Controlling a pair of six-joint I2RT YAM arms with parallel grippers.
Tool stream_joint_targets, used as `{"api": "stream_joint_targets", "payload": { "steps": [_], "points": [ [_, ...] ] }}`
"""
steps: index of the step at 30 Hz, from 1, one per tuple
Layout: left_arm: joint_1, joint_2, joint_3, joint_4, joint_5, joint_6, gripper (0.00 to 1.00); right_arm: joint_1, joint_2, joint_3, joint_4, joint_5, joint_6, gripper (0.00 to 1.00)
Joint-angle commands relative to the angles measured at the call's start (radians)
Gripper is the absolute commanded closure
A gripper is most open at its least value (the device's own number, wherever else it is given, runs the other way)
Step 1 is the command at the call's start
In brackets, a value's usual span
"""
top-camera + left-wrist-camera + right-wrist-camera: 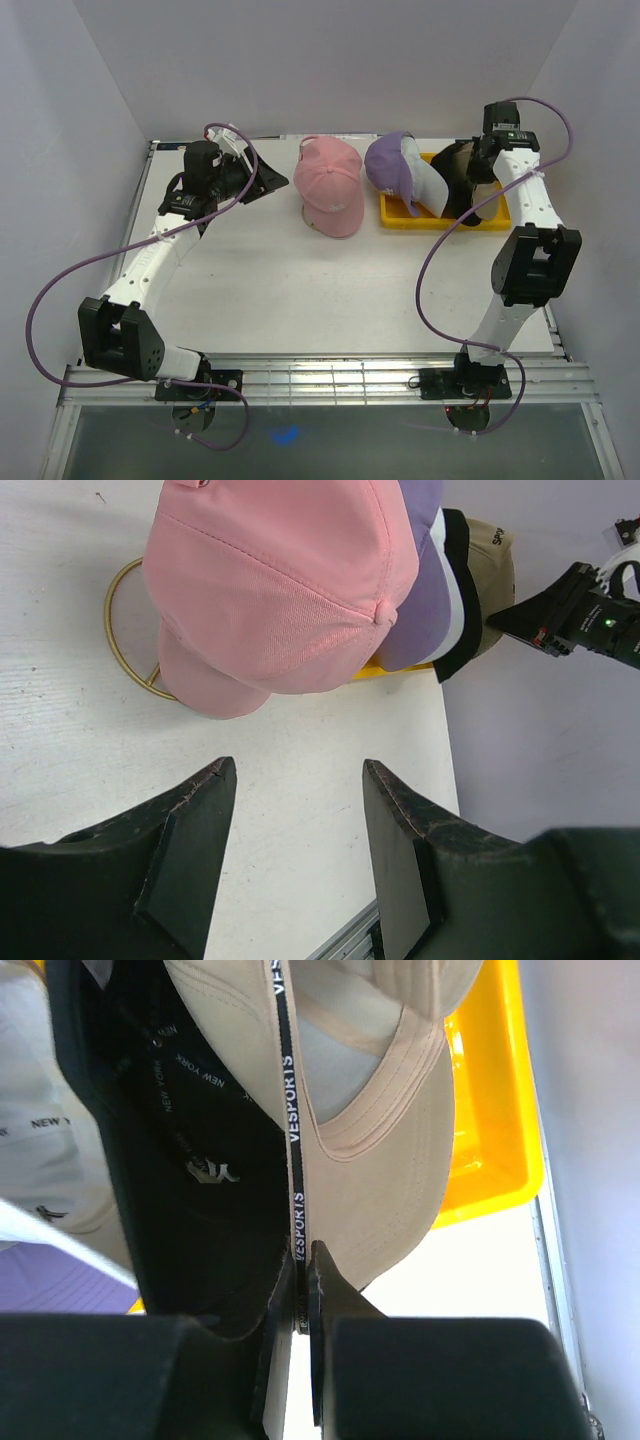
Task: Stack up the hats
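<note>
Top view: pink cap (330, 185) upper centre, brim toward the bottom edge. Purple cap (385, 160) and others stand on edge in the tray (400, 222), upper right. The table (300, 290) is bare below.
Left wrist: left fingers (195, 820) open over bare table.
Right wrist: right fingers (330, 1295) clamp the tan cap's (390, 1160) brim edge.

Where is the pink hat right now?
In the top view, the soft pink fabric cap sits at the middle back of the table, just left of the purple fabric cap at the flat yellow tray.
</note>
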Motion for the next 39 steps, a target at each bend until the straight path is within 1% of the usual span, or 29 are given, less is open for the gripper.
{"api": "stream_joint_targets", "payload": {
  "steps": [1,6,11,12,15,19,22,23,24,25,26,27,28,29,30,31,33,34,35,36,37,38,39],
  "points": [
    [-0.002,-0.016,-0.004,0.024,0.016,0.001,0.37,0.001,-0.009,0.101,-0.07,0.047,0.014,0.92],
    [-0.002,-0.018,-0.012,0.032,0.02,-0.003,0.37,-0.001,-0.031,0.205,-0.141,0.075,0.02,0.92],
    [-0.004,-0.022,-0.015,0.033,0.022,-0.005,0.37,-0.007,-0.051,0.316,-0.196,0.062,0.029,0.92],
    [-0.002,-0.022,-0.015,0.033,0.022,-0.005,0.37,-0.008,-0.052,0.363,-0.205,0.061,0.03,0.92],
    [-0.002,-0.025,-0.016,0.038,0.024,-0.008,0.37,-0.016,-0.061,0.438,-0.233,0.033,0.047,0.92],
    [-0.002,-0.027,-0.019,0.045,0.028,-0.016,0.37,-0.024,-0.104,0.463,-0.216,-0.052,0.098,0.92],
    [-0.002,-0.029,-0.015,0.047,0.031,-0.017,0.37,-0.027,-0.149,0.428,-0.143,-0.196,0.181,0.92],
    [-0.004,-0.03,-0.009,0.047,0.031,-0.017,0.37,-0.025,-0.163,0.417,-0.123,-0.288,0.207,0.92],
    [-0.002,-0.032,-0.006,0.045,0.031,-0.017,0.37,-0.025,-0.172,0.397,-0.054,-0.342,0.236,0.92],
    [-0.002,-0.035,-0.001,0.047,0.036,-0.017,0.36,-0.027,-0.199,0.37,-0.014,-0.388,0.309,0.92],
    [-0.002,-0.035,0.007,0.048,0.039,-0.022,0.36,-0.025,-0.212,0.321,0.026,-0.477,0.345,0.92],
    [-0.002,-0.035,0.011,0.05,0.042,-0.023,0.35,-0.022,-0.225,0.29,0.122,-0.52,0.386,0.92],
    [-0.002,-0.036,0.017,0.05,0.047,-0.025,0.35,-0.021,-0.254,0.256,0.179,-0.56,0.479,0.92],
    [-0.002,-0.036,0.03,0.051,0.048,-0.029,0.35,-0.016,-0.27,0.195,0.234,-0.624,0.527,0.92],
    [-0.002,-0.036,0.036,0.053,0.05,-0.031,0.34,-0.006,-0.291,0.169,0.338,-0.649,0.575,0.92],
    [-0.002,-0.036,0.043,0.055,0.053,-0.034,0.34,0.004,-0.301,0.144,0.391,-0.687,0.669,0.92],
    [-0.002,-0.035,0.062,0.068,0.065,-0.049,0.33,0.04,-0.333,0.057,0.51,-0.711,0.766,0.92],
    [-0.002,-0.032,0.065,0.091,0.08,-0.059,0.32,0.048,-0.342,0.023,0.634,-0.718,0.865,0.92],
    [-0.002,-0.029,0.077,0.104,0.089,-0.08,0.32,0.097,-0.351,-0.053,0.704,-0.724,0.921,0.92],
    [-0.002,-0.025,0.082,0.114,0.097,-0.094,0.32,0.111,-0.365,-0.093,0.782,-0.732,0.979,0.92],
    [-0.002,-0.024,0.088,0.128,0.106,-0.108,0.31,0.128,-0.368,-0.133,0.945,-0.734,1.092,0.92],
    [-0.002,-0.016,0.094,0.157,0.123,-0.123,0.3,0.145,-0.368,-0.181,1.007,-0.731,1.141,0.92],
    [-0.002,-0.012,0.109,0.168,0.131,-0.155,0.3,0.181,-0.353,-0.189,1.061,-0.729,1.179,0.92]
  ]
}}
